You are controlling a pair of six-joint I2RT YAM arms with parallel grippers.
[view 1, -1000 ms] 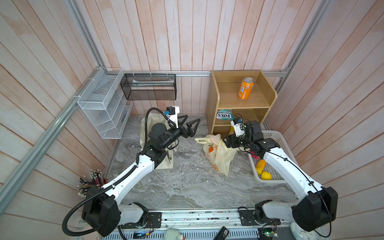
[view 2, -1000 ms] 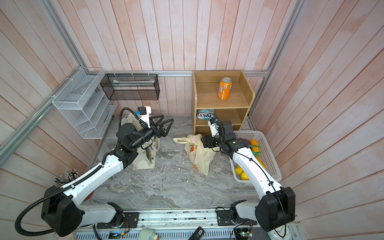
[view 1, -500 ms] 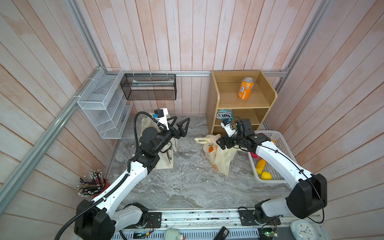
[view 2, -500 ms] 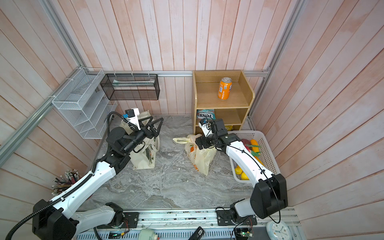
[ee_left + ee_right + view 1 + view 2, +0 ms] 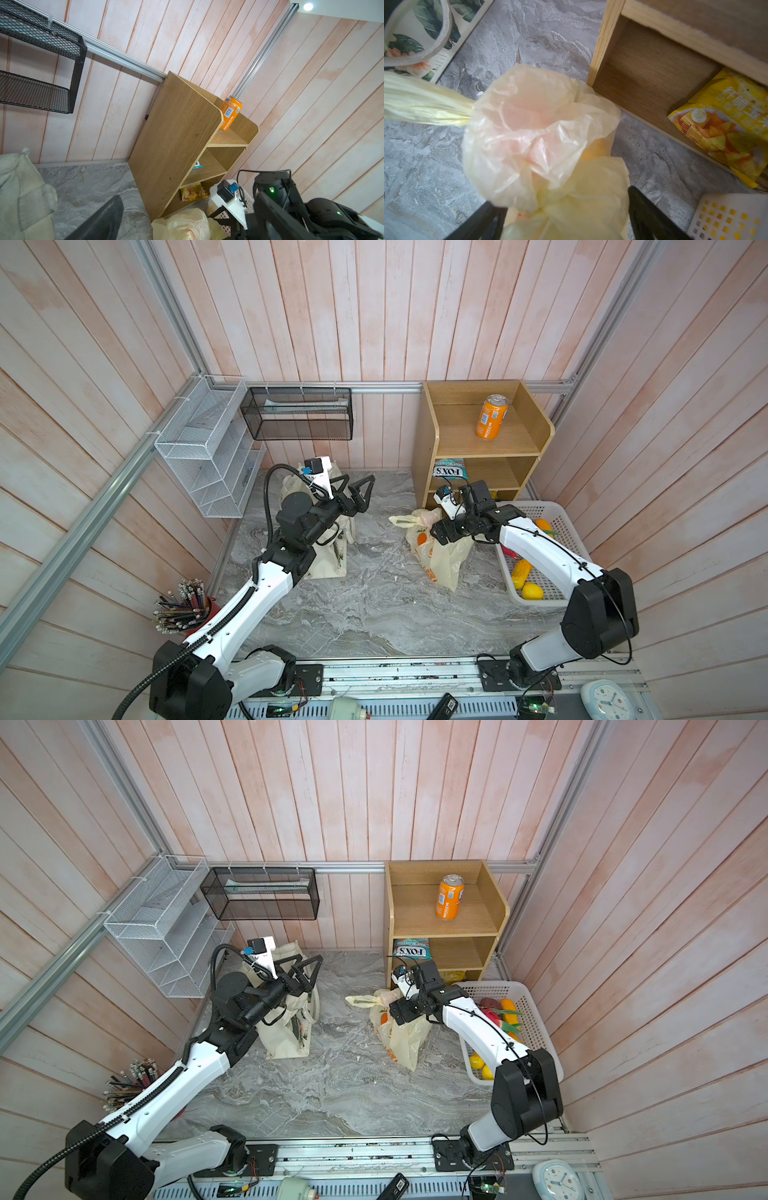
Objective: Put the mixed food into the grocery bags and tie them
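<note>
Plastic carrier bag, thin cream film printed with orange fruits, sits slumped mid-way across the grey marble-look counter. Pinkish and orange shapes show through the film in the right wrist view; can't tell what they are. Twisted loop handle sticks out sideways from the bag's mouth. Right claw is down at the bag's top, jaws wide apart, with black fingers on either side of the bunched plastic and not clamped on it.

Cream canvas tote with a green leaf print stands on the counter's left side in both top views, well apart from the plastic carrier bag. Left claw is held high to the right of the tote, pointing sideways, jaws spread wide, holding nothing.

White perforated plastic basket sits just beside the plastic carrier bag on its right. Yellow toy fruits and an orange toy fruit lie in it. The right arm crosses over the basket.

Wooden shelf unit stands against the back wall, behind the bag. An orange drink can is upright on its top shelf. A teal snack packet is on the middle shelf, and a yellow chip packet lies in the lowest compartment.
</note>
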